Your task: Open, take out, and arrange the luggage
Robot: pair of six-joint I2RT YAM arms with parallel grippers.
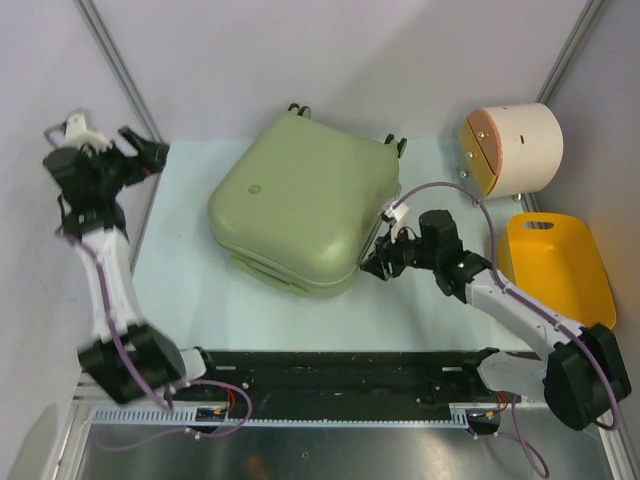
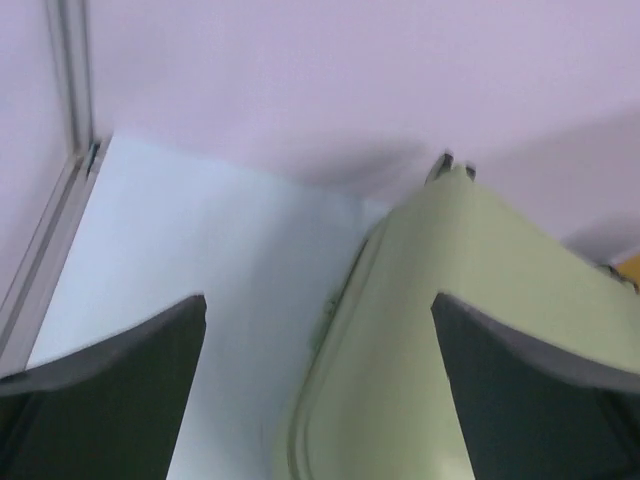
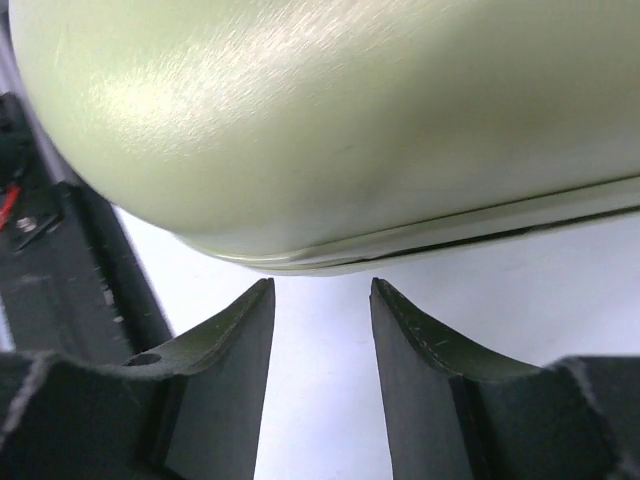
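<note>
two arms: our right gripper (image 1: 378, 264), half parted and empty, sits just right of the closed luggage (image 1: 295, 200), facing its seam (image 3: 480, 228); our left gripper (image 1: 148, 150) gapes wide, empty, well apart.

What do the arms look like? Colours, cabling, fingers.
Left arm and right arm: white links, black joints and bases. A purple cable runs along each. Fingers are dark, wedge-shaped, narrowing to the tips. Small green light on the right arm.
</note>
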